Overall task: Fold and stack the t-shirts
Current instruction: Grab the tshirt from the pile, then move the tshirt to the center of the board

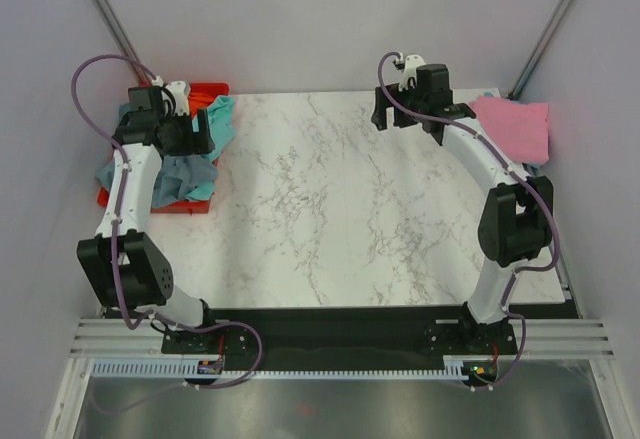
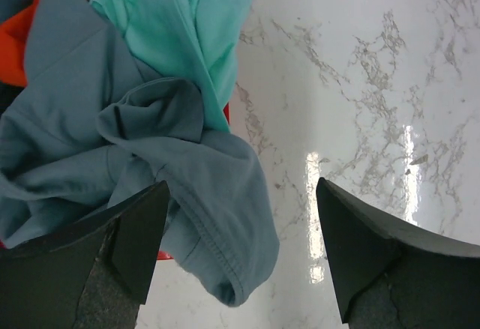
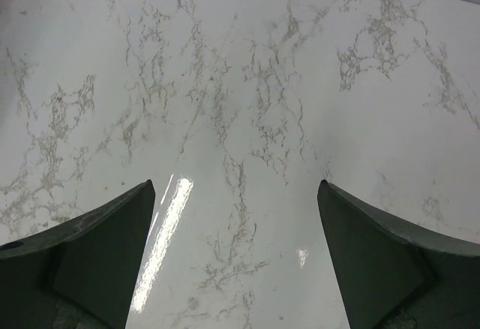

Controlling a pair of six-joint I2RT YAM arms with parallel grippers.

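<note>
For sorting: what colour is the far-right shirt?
The shirt is pink; best in the top external view.

Right pincer [image 3: 235, 185] spread wide, marble table [image 3: 247, 82]

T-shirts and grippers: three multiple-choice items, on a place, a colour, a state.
1. On the table, the pink t-shirt lies: A in the middle; B at the far right corner; C at the near edge.
2. Cloth under the left gripper is mostly: A yellow; B pink; C blue-grey.
3. The right gripper is: A open over bare table; B shut on cloth; C shut, empty.
1 B: the top view shows it there. 2 C: the blue-grey t-shirt lies at the left in the left wrist view. 3 A: fingers apart, nothing between.
</note>
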